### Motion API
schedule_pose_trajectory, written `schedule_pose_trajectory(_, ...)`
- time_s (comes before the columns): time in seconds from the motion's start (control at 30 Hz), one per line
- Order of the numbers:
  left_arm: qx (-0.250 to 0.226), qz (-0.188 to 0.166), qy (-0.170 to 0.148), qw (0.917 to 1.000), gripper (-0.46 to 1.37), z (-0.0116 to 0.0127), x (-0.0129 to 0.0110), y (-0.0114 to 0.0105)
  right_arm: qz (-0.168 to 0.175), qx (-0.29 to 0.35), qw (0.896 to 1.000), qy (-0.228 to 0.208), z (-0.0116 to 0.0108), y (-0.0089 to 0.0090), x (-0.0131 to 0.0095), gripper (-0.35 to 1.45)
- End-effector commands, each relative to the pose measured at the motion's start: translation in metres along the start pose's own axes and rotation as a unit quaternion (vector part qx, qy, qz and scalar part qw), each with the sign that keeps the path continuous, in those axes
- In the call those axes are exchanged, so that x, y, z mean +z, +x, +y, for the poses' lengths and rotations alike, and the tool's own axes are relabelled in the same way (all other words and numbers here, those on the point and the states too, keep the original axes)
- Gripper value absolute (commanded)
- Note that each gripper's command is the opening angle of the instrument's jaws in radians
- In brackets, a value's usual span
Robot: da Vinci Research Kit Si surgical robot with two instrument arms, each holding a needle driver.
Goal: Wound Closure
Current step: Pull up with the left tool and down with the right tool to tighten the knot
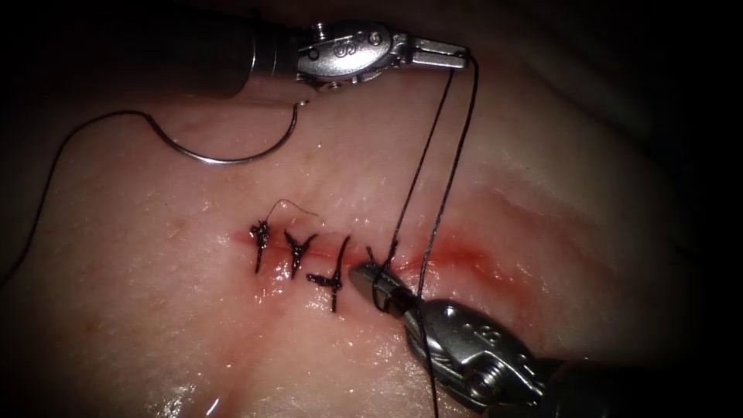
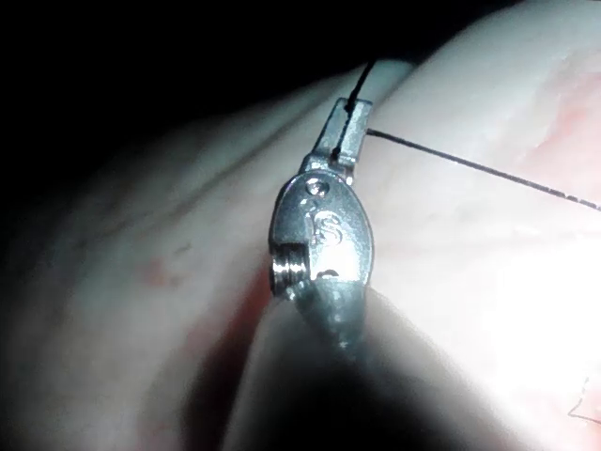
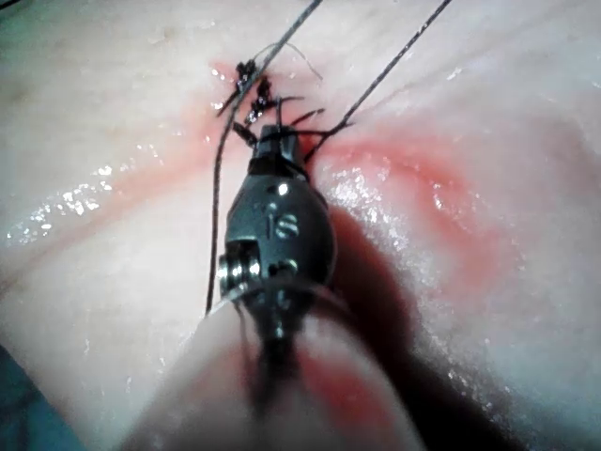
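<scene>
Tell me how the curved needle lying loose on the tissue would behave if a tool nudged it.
The needle lies flat on the tissue, held by neither tool, so it would probably slide or pivot rather than roll. It looks like stiff wire that keeps its curve. The wet sheen suggests slipperiness, and the attached thread may drag.

A teal surface lies just beside the tissue, meeting its edge on the near side in the right wrist view; it looks flat and plain, and whether it is cloth or a pad cannot be told. Past the tissue's far edge in the endoscope view lies a dark ground, where nothing can be made out.
</scene>
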Motion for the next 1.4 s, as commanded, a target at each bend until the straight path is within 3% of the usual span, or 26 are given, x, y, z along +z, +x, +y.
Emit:
schedule_pose_trajectory(0.03, 0.002, -0.002, -0.001, 1.0, -0.35, 0.0004, 0.0, 0.0002, 0.001, -0.005, 1.0, -0.01, 0.0001, 0.0, 0.0002, -0.35)
schedule_pose_trajectory(0.47, 0.007, -0.01, -0.001, 0.9999, -0.35, 0.0043, 0.0001, 0.0023, 0.006, -0.035, 0.998, -0.055, 0.0014, 0.0028, 0.0012, -0.35)
schedule_pose_trajectory(0.7, 0.015, -0.055, 0.009, 0.9984, -0.35, 0.0061, -0.0003, 0.0027, 0.02, -0.035, 0.997, -0.061, 0.0026, 0.0042, 0.0006, -0.35)
schedule_pose_trajectory(0.83, 0.016, -0.058, 0.013, 0.9981, -0.35, 0.0064, -0.0008, 0.0031, 0.009, -0.067, 0.991, -0.113, 0.0034, 0.0048, 0.0004, -0.35)
schedule_pose_trajectory(0.9, 0.017, -0.061, 0.016, 0.9979, -0.35, 0.0068, -0.0009, 0.0036, -0.019, -0.162, 0.972, -0.172, 0.0033, 0.0049, 0.0011, -0.35)
schedule_pose_trajectory(0.93, 0.017, -0.061, 0.017, 0.9978, -0.35, 0.007, -0.0009, 0.0038, -0.037, -0.228, 0.955, -0.185, 0.003, 0.005, 0.0014, -0.35)
schedule_pose_trajectory(1.0, 0.017, -0.061, 0.017, 0.9979, -0.35, 0.0071, -0.0008, 0.0039, -0.054, -0.29, 0.936, -0.191, 0.0025, 0.0051, 0.0016, -0.35)
schedule_pose_trajectory(1.03, 0.017, -0.06, 0.016, 0.9979, -0.35, 0.0072, -0.0008, 0.004, -0.063, -0.336, 0.921, -0.185, 0.0021, 0.0051, 0.0016, -0.35)
schedule_pose_trajectory(1.1, 0.017, -0.06, 0.016, 0.9979, -0.35, 0.0073, -0.0008, 0.0041, -0.063, -0.345, 0.917, -0.192, 0.0012, 0.0051, 0.0016, -0.35)
schedule_pose_trajectory(1.23, 0.019, -0.06, 0.016, 0.9979, -0.35, 0.0076, -0.0009, 0.004, -0.072, -0.396, 0.89, -0.214, -0.0001, 0.0049, 0.0008, -0.35)
schedule_pose_trajectory(1.3, 0.023, -0.06, 0.016, 0.9978, -0.35, 0.0078, -0.001, 0.0038, -0.072, -0.403, 0.885, -0.223, -0.0005, 0.0048, 0.0003, -0.35)
schedule_pose_trajectory(1.33, 0.024, -0.06, 0.016, 0.9978, -0.35, 0.008, -0.0012, 0.0037, -0.072, -0.404, 0.885, -0.222, -0.0007, 0.0046, -0.0002, -0.35)
schedule_pose_trajectory(1.37, 0.021, -0.06, 0.016, 0.9979, -0.35, 0.008, -0.0013, 0.0036, -0.052, -0.345, 0.911, -0.218, -0.0007, 0.0045, -0.0007, -0.35)
schedule_pose_trajectory(1.4, 0.021, -0.06, 0.015, 0.9979, -0.35, 0.008, -0.0015, 0.0036, -0.037, -0.301, 0.929, -0.213, -0.0007, 0.0043, -0.0011, -0.35)
